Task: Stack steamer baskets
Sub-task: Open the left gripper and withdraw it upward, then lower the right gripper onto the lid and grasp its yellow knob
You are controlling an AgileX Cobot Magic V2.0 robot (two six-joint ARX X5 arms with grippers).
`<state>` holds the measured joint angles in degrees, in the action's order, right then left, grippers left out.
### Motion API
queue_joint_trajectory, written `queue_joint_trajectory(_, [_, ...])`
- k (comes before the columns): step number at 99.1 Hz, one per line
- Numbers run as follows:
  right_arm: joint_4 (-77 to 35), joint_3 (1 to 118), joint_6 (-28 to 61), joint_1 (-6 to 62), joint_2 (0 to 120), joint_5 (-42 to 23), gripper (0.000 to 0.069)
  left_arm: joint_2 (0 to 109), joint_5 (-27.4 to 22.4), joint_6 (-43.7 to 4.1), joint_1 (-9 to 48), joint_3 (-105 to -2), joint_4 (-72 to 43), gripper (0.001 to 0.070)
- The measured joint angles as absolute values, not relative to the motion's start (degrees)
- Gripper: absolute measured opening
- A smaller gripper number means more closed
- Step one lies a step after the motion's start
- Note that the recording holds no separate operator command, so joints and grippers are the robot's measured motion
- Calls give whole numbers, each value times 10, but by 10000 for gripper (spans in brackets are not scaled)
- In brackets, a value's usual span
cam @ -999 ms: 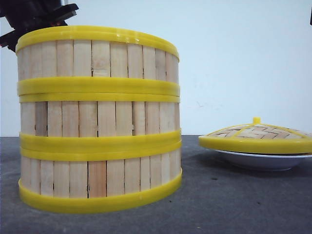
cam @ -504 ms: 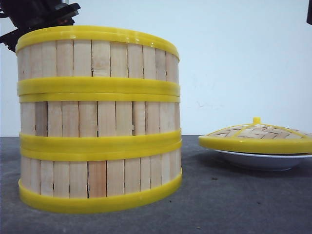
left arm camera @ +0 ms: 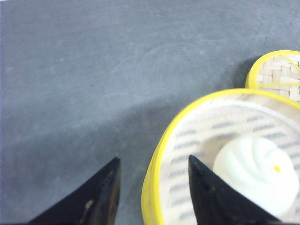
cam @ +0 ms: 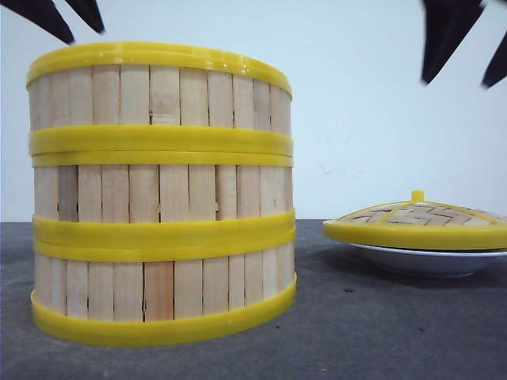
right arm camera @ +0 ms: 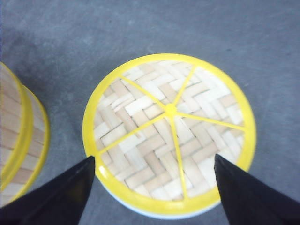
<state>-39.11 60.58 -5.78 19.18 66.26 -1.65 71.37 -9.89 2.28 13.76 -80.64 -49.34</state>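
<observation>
Front view: three steamer baskets (cam: 161,194) stand stacked in one column toward the left side of the grey table (cam: 356,324), near its front edge. Walls are pale upright wooden slats; thick yellow plastic rims meet in doubled bands at each joint. Toward the table's right side, well apart from the stack, a domed woven lid (cam: 416,222) with yellow rim and small knob sits on a shallow white dish (cam: 424,261).

Only fingertips show here. Left gripper (cam: 70,17): two dark points above the stack's top rim, apart from it. Right gripper (cam: 467,43): two dark points high above the lid.

Left wrist view adds what the front hides: the top basket (left arm camera: 161,159) is open, its floor pale woven strips, with a white swirled bun (left arm camera: 258,173) lying in it. The left gripper (left arm camera: 152,176) has its fingers spread with nothing between them, one outside the yellow rim, one over the inside. Part of the lid (left arm camera: 276,70) shows beyond.

Right wrist view: the lid (right arm camera: 171,136) seen from above, herringbone weave divided by yellow ribs running out from the knob, white dish edge (right arm camera: 140,208) peeking beneath. The right gripper (right arm camera: 154,176) is wide open, holding nothing, fingers spread clearly narrower than the lid. The stack's wall (right arm camera: 16,140) is at the frame edge.
</observation>
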Motion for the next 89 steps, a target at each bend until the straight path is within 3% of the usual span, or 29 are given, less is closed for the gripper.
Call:
queue_joint_trajectory(33, [-296,606,-46,142,786,48,498,617,-67,17,83,-741,-513,267])
queue_joint_trajectory(69, [-225,605,-43,142,879,60,482,544,-47,6,64,-613,-495,267])
queue_joint_trajectory(89, [-215,605,-42,142,895,47,364,543,-42,6,62,-613,-482,267])
